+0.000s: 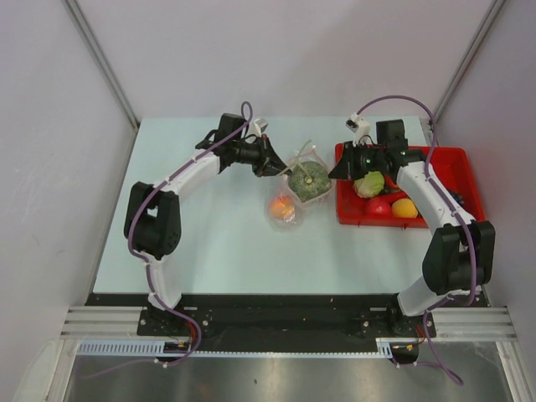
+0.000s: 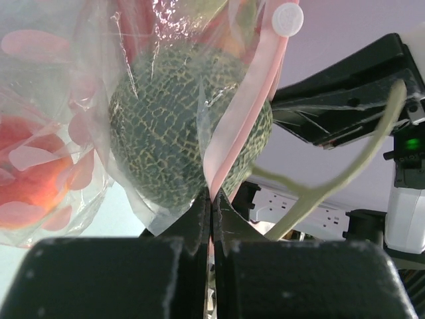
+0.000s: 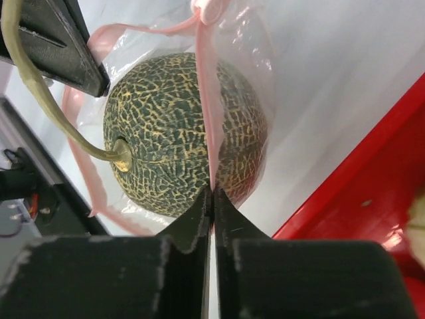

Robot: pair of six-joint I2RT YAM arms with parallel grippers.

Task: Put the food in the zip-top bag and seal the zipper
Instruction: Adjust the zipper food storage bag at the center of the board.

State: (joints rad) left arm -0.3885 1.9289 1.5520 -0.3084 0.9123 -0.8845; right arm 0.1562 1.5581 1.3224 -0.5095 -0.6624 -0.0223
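Reaching inward — left tool (image 2: pixel 210 199) and right tool (image 3: pixel 212 196) each clamp the zipper (image 2: pixel 242 119).

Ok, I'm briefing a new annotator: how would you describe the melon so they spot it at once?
On the table, find the red tray at the right; left of it lies a clear zip-top bag. The melon sits at its mouth: round, dark green with pale netting, bigger than the orange-red food beside it.

A robotics lab cell: plain grey panel walls (image 1: pixel 293 50) enclose a pale table (image 1: pixel 218 251), with an aluminium rail (image 1: pixel 100 321) along the frame's bottom.
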